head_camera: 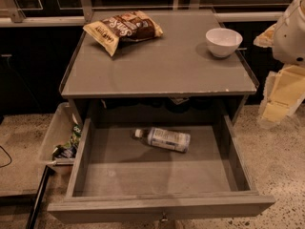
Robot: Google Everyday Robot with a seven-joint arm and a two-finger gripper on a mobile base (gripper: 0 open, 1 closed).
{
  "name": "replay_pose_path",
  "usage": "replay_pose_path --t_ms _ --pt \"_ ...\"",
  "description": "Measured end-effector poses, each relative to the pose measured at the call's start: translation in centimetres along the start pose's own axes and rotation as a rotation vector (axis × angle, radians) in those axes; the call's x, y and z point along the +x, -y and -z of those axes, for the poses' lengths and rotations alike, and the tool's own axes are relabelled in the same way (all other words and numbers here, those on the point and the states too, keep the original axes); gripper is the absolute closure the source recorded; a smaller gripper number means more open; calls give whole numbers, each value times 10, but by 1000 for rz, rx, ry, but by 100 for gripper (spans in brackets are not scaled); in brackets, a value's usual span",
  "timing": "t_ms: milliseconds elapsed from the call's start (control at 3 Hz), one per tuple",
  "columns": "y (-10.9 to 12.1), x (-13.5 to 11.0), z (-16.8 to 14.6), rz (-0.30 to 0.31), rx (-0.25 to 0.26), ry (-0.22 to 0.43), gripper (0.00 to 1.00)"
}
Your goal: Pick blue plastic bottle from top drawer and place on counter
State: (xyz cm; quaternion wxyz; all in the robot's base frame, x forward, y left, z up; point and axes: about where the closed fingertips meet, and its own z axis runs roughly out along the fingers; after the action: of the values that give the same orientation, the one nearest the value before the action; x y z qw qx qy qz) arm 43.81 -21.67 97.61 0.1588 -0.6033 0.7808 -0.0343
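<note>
The blue plastic bottle lies on its side inside the open top drawer, towards the back, with its white cap pointing left. The drawer is pulled fully out below the counter, the flat grey top of the cabinet. My gripper hangs at the far right of the camera view, beside the cabinet's right edge. It is well apart from the bottle, to the right of the drawer and higher than it, and holds nothing that I can see.
A chip bag lies at the counter's back left and a white bowl stands at its back right. A translucent plastic bin of clutter sits on the floor left of the drawer. My white arm housing is at the right.
</note>
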Motion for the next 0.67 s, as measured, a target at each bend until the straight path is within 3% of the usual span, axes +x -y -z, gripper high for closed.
replay_pose_path --t_ms 667 --pt "-2 -2 -3 7 12 4 0"
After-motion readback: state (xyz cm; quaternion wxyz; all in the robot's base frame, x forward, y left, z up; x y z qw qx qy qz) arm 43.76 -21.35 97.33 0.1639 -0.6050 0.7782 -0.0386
